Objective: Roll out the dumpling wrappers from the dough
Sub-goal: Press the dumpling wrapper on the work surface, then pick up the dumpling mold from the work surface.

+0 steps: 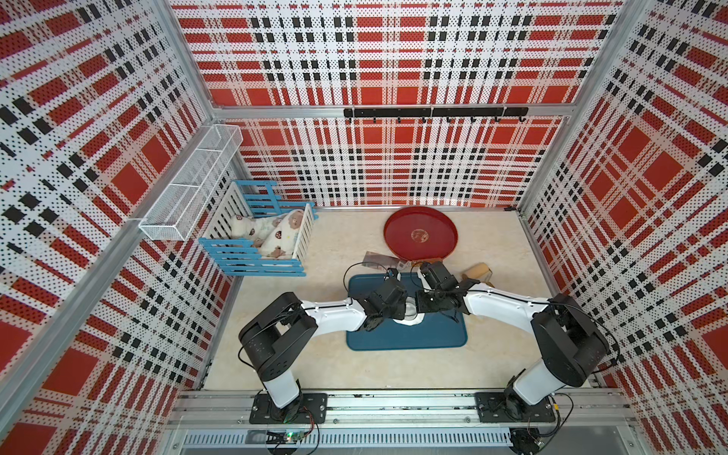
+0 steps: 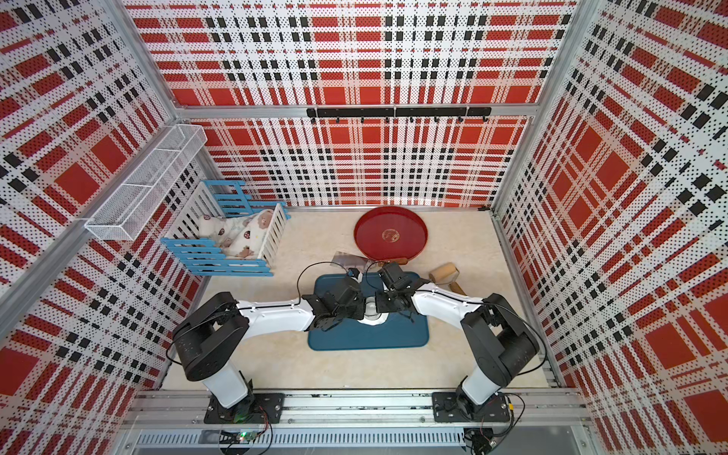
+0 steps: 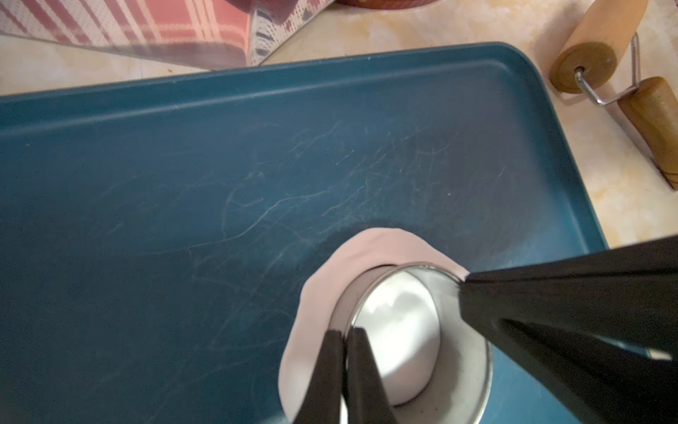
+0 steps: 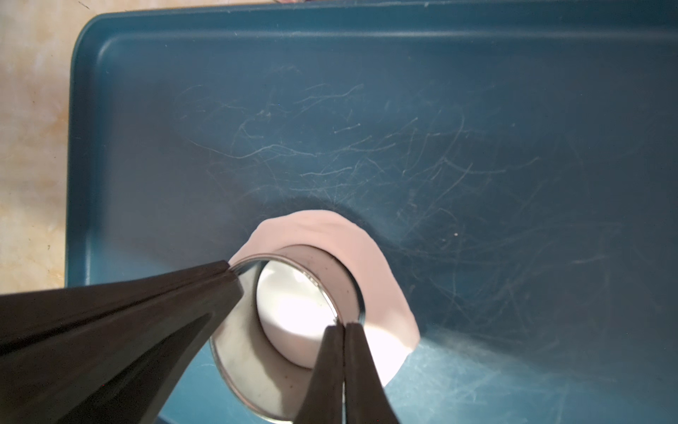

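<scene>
Both grippers are pinching a small steel cup (image 3: pixel 458 367) that is standing on the dough (image 3: pixel 312 312). The left gripper (image 3: pixel 345 337) is gripping the cup's rim with its jaws almost together, one finger inside the wall and one outside. The right gripper (image 4: pixel 345 326) is gripping the opposite side of the rim in the same way, facing the left one. The dough, flat and white with an uneven edge, is lying directly beneath both sets of fingertips and spreading beyond the cup wall; more white is showing inside the cup. Dough and cup are resting on a blue tray (image 4: pixel 513 110). A wooden roller (image 3: pixel 601 47) is lying off the tray, out beyond the right gripper, well apart from both.
</scene>
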You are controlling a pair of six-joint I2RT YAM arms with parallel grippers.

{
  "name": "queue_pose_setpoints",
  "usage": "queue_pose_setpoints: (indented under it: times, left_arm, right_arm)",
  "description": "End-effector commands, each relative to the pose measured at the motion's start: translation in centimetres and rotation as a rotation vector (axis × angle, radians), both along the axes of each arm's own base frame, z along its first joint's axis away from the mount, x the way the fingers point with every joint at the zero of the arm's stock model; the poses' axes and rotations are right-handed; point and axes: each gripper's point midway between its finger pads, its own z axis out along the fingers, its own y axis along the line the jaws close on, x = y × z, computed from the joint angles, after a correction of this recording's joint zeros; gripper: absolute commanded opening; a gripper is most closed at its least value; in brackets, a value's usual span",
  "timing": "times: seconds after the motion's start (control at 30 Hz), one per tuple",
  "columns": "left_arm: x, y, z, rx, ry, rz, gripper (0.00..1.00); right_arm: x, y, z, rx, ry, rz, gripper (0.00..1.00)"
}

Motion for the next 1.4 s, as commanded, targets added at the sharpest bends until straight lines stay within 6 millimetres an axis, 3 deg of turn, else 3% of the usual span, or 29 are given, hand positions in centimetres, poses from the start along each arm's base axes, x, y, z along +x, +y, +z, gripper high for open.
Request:
queue_pose_setpoints:
  times: [0.0,0.3,0.67,0.87,1.37]
  left_arm:
    - [-5.6,3.7,-6.3,0.191,0.241,-0.064,0.00]
    - [-5.3,0.9,-5.8,0.177,0.211,-0.102,0.00]
    - [-4.2,1.5,-4.7,0.162,0.179,-0.054,0.00]
    - [-3.0,1.7,-3.6,0.143,0.150,-0.029,0.00]
    - [-0.9,0.7,2.4,0.072,0.034,-0.004,0.00]
  right_arm:
    - [-5.9,-1.4,-5.2,-0.110,0.236,0.064,0.00]
    - [-5.5,-3.0,-4.3,-0.139,0.205,0.035,0.00]
    - [-5.0,-2.1,-3.6,-0.101,0.188,0.043,0.00]
    - [-3.9,-1.4,-2.0,-0.086,0.152,0.048,0.00]
    - [-2.0,-0.7,4.0,-0.042,0.034,0.038,0.00]
